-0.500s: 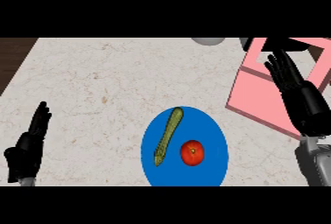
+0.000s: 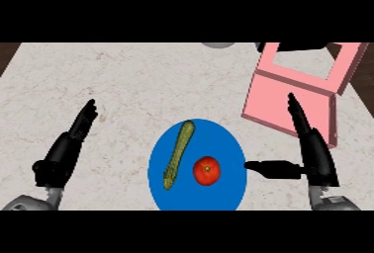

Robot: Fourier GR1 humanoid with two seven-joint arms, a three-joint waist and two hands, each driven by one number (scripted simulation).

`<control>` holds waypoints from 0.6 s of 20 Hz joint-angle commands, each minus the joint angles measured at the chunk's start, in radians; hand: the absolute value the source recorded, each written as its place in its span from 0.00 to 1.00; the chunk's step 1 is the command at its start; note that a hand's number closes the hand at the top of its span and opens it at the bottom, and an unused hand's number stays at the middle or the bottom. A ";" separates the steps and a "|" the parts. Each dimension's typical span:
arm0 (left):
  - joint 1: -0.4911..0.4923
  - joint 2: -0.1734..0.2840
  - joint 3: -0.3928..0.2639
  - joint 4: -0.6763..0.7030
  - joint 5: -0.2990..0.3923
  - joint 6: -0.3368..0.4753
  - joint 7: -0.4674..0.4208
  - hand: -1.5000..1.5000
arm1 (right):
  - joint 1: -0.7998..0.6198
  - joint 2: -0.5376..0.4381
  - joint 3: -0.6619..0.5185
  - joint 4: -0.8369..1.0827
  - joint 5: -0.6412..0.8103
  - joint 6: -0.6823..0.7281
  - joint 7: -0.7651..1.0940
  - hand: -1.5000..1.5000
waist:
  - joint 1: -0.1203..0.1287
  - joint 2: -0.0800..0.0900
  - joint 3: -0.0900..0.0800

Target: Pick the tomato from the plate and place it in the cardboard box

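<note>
A red tomato (image 2: pixel 207 170) lies on the right part of a blue plate (image 2: pixel 228 148), next to a long green vegetable (image 2: pixel 179 153). My right hand (image 2: pixel 314 150) is open just right of the plate, fingers stretched toward the far side and thumb pointing left at the tomato, a short gap away. The pink cardboard box (image 2: pixel 292 94) stands at the far right, its flaps open; my right fingers overlap its near edge. My left hand (image 2: pixel 67 146) rests open at the left, apart from the plate.
A grey round object (image 2: pixel 218 44) shows partly at the counter's far edge. A dark strip (image 2: pixel 9 53) marks the counter's left end. The speckled countertop (image 2: pixel 124 84) spreads between the plate and the far edge.
My right hand has come down from over the box toward the near side and now sits beside the plate, thumb out toward the tomato. The left hand has moved inward, toward the plate.
</note>
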 commanded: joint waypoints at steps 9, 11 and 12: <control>-0.111 -0.040 -0.077 -0.027 0.002 -0.067 0.114 0.50 | 0.224 -0.114 0.339 -0.191 0.844 -0.121 0.323 0.00 | 0.007 -0.006 -0.004; -0.116 -0.045 -0.084 -0.046 -0.010 -0.058 0.124 0.50 | 0.249 -0.101 0.384 -0.275 0.941 -0.034 0.439 0.00 | 0.021 -0.006 -0.003; -0.094 -0.046 -0.093 -0.047 -0.014 -0.057 0.117 0.50 | 0.271 -0.086 0.418 -0.324 0.970 0.016 0.491 0.00 | 0.025 -0.008 -0.004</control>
